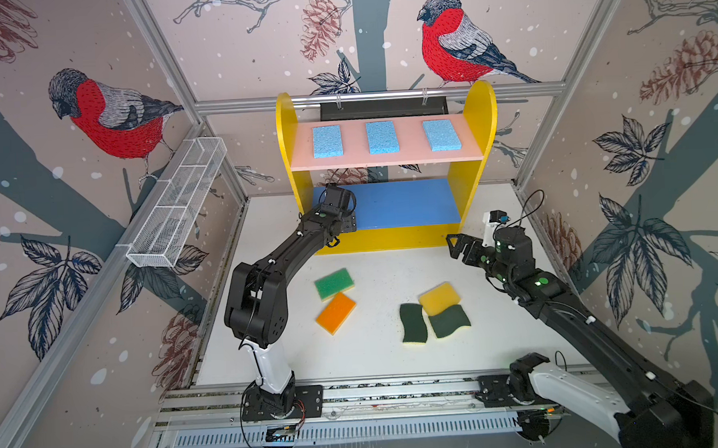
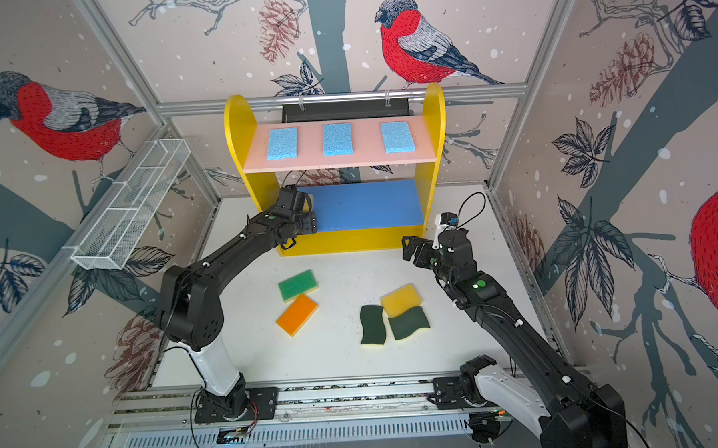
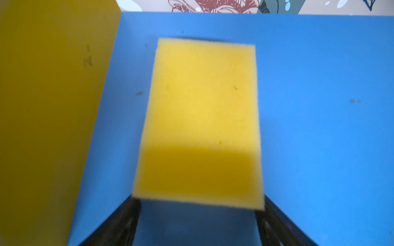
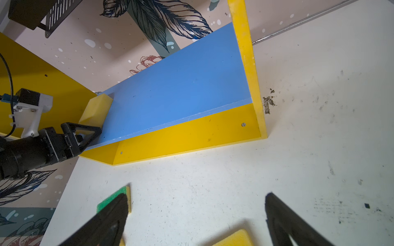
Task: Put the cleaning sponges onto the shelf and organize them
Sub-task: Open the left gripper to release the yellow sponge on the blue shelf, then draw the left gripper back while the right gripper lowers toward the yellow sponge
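The shelf (image 1: 475, 116) stands at the back, with three light-blue sponges (image 1: 382, 137) in a row on its pink top board. On the left end of the blue middle board (image 3: 319, 106) a yellow sponge (image 3: 200, 110) lies flat. My left gripper (image 3: 198, 203) is open, its fingertips flanking that sponge's near corners. On the table lie a green-topped sponge (image 1: 334, 283), an orange-topped sponge (image 1: 336, 313), a second yellow sponge (image 1: 439, 298) and two dark-green scourers (image 1: 413, 323) (image 1: 450, 321). In front of the shelf's right end my right gripper (image 4: 197, 196) hovers open and empty.
A long white wire-mesh basket (image 1: 177, 208) hangs on the left wall. A black box (image 1: 383, 107) is mounted behind the shelf top. Both arm bases sit on the rail (image 1: 398, 392) along the table's front edge.
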Tool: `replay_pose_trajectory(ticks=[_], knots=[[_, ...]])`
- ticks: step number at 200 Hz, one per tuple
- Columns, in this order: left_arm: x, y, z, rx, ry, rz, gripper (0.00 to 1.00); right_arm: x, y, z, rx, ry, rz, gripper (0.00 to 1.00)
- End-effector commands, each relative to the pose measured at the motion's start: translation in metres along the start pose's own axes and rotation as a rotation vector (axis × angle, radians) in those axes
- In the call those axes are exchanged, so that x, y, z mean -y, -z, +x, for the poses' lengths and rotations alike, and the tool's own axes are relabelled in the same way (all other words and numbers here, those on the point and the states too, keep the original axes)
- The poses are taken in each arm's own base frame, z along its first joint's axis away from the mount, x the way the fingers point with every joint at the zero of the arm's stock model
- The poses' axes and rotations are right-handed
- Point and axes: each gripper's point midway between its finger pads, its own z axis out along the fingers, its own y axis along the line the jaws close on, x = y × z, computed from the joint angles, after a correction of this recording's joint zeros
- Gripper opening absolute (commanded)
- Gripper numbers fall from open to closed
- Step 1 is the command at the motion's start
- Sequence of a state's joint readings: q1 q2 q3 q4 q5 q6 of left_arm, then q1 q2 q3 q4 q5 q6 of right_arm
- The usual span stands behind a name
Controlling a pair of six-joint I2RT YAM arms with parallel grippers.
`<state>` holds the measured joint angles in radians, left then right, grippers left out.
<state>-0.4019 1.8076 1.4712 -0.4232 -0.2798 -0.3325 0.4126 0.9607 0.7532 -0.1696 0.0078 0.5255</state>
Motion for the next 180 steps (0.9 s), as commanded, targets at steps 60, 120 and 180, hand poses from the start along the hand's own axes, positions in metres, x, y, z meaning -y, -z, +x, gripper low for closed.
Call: replay_pose_trajectory(ticks=[60,120,180], knots=[[-0.001,0.028,0.014,-0.020,-0.015,0.068,0.83,0.003,0.004,0.000,0.015,-0.010,0.016,0.99],[-0.008,0.062,0.036,-0.036,-0.031,0.122,0.81,-0.004,0.001,0.016,-0.017,-0.005,0.023,0.99],[-0.021,0.093,0.066,-0.044,-0.026,0.161,0.80,-0.010,0.002,0.045,-0.062,-0.028,0.052,1.00]])
